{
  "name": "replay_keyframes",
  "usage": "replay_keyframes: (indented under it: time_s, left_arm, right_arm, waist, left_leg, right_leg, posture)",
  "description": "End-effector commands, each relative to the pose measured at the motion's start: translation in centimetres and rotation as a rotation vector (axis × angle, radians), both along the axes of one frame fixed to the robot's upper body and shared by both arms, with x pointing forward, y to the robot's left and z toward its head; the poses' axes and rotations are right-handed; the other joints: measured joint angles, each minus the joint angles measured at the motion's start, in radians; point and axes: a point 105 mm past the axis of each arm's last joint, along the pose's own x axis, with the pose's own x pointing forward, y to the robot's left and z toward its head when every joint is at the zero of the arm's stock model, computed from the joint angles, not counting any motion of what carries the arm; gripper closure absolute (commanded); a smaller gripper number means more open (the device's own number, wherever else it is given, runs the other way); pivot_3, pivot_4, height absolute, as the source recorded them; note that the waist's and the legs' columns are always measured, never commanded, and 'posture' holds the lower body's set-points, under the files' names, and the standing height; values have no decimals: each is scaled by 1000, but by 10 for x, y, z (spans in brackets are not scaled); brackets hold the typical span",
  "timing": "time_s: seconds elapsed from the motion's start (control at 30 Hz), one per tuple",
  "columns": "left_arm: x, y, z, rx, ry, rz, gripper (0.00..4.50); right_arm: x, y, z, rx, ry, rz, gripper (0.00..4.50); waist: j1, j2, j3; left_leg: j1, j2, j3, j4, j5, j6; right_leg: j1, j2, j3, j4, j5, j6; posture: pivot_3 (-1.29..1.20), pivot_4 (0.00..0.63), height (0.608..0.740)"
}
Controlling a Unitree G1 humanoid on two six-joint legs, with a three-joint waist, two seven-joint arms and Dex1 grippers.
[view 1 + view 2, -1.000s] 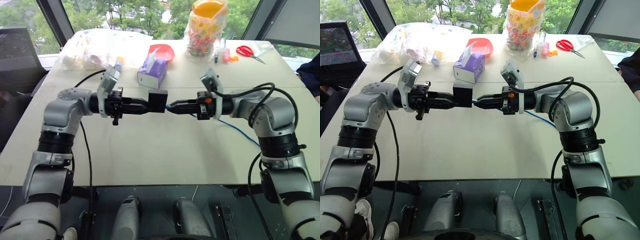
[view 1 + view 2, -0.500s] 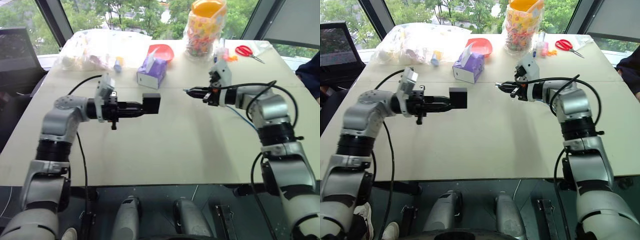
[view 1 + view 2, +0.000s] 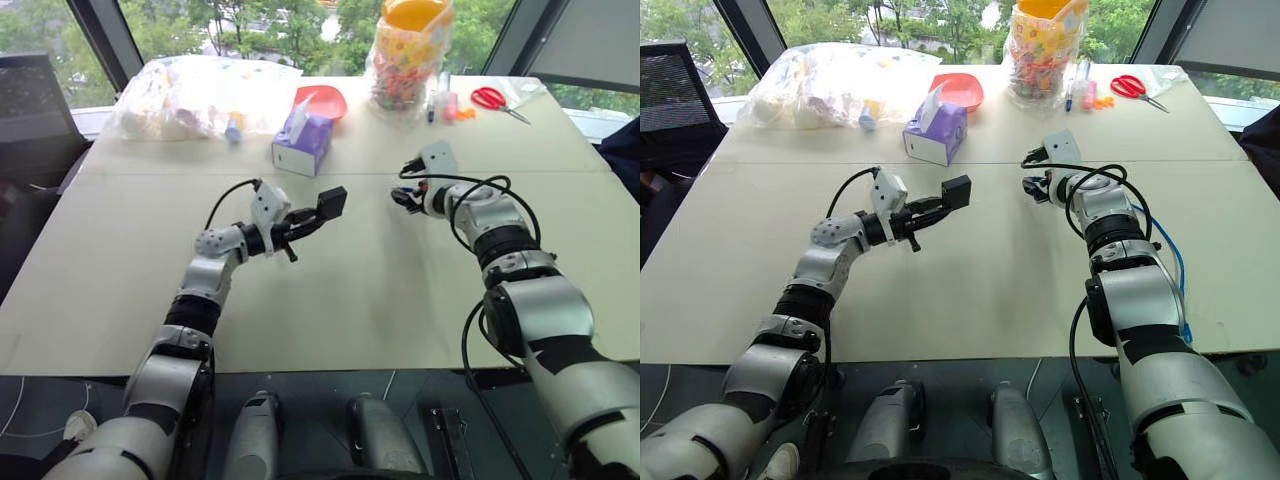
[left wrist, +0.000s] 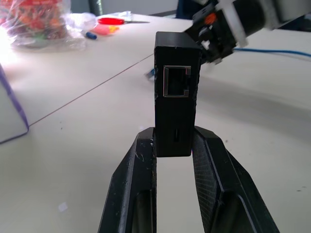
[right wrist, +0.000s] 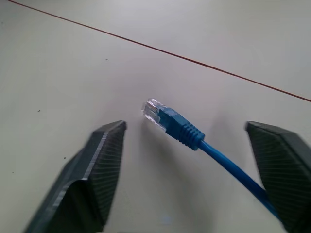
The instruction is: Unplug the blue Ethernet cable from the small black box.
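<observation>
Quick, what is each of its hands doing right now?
Left gripper: shut on the black box, its port empty.
Right gripper: open, holding nothing; the blue cable lies on the table between its fingers.

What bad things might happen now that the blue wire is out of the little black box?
1. The small black box sits between just the tips of the left tool, above the table. It might slip and fall.
2. The blue Ethernet cable lies loose between the open fingers of the right tool, and its length runs beside the right arm toward the table's front edge, so the arm might snag it.
</observation>
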Motion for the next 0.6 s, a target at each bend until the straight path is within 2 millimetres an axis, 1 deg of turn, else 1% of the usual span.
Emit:
replay_keyframes:
  time_s: [0.03, 0.13, 0.17, 0.23, 0.37, 0.47, 0.53, 0.57, 0.6]
  left_arm:
    - [8, -6, 7, -3, -42, 40, 4001]
    - [14, -8, 0, 5, -23, 76, 4001]
    - [16, -7, -3, 6, -13, 92, 4001]
    - [19, -5, -14, 33, 12, 128, 4001]
    - [17, -2, -32, 84, 65, 122, 4001]
    - [15, 5, -41, 102, 100, 121, 4001]
    - [15, 9, -44, 108, 112, 125, 2963]
    - [15, 11, -44, 110, 117, 127, 2645]
    - [15, 14, -46, 115, 124, 128, 2213]
  right_arm:
    - [3, -3, 39, 45, -111, 3, 41]
    - [-6, -7, 48, 88, -133, -1, 41]
    - [-12, -8, 48, 93, -135, -2, 41]
    - [-29, -9, 49, 117, -133, -4, 41]
    - [-53, -3, 50, 126, -129, -3, 41]
    - [-66, 1, 53, 124, -129, -1, 41]
    - [-71, 4, 57, 121, -134, 8, 0]
    - [-72, 6, 59, 118, -138, 12, 0]
    - [-73, 7, 61, 114, -140, 20, 0]
  waist:
    - [1, 0, 0]
    - [7, 0, 0]
    - [9, 0, 0]
    - [12, 0, 0]
    - [9, 1, 0]
    - [4, 1, 0]
    - [3, 1, 0]
    - [3, 1, -1]
    - [3, 1, -1]
  left_leg:
    - [0, 0, 0, 0, 0, 0]
    - [-1, 0, 0, 0, 0, 0]
    - [-1, 0, -1, 0, 0, 0]
    - [-2, 0, -1, 0, 0, 0]
    - [-2, 0, -1, 1, 0, 0]
    - [-1, 0, -1, 2, 0, 0]
    - [2, 0, -1, 2, 0, 0]
    - [4, 0, -1, 2, 0, 0]
    - [6, 0, -1, 2, 0, 0]
  right_leg:
    - [0, 0, 0, 0, 0, 0]
    - [0, 0, 0, 0, 0, 0]
    - [0, 0, 0, 0, 0, 0]
    - [0, 0, 0, -1, 0, 0]
    - [0, 0, -1, 0, 0, 1]
    - [0, 0, 0, 0, 0, 0]
    - [2, 0, 0, 0, 0, 0]
    - [4, 0, 0, 0, 0, 0]
    - [6, 0, 0, 0, 0, 0]
  posture:
    - [0, 150, 735]
    - [0, 150, 735]
    - [0, 150, 735]
    - [0, 150, 735]
    - [0, 150, 735]
    - [0, 150, 735]
    - [0, 150, 735]
    - [0, 150, 735]
    - [0, 150, 735]
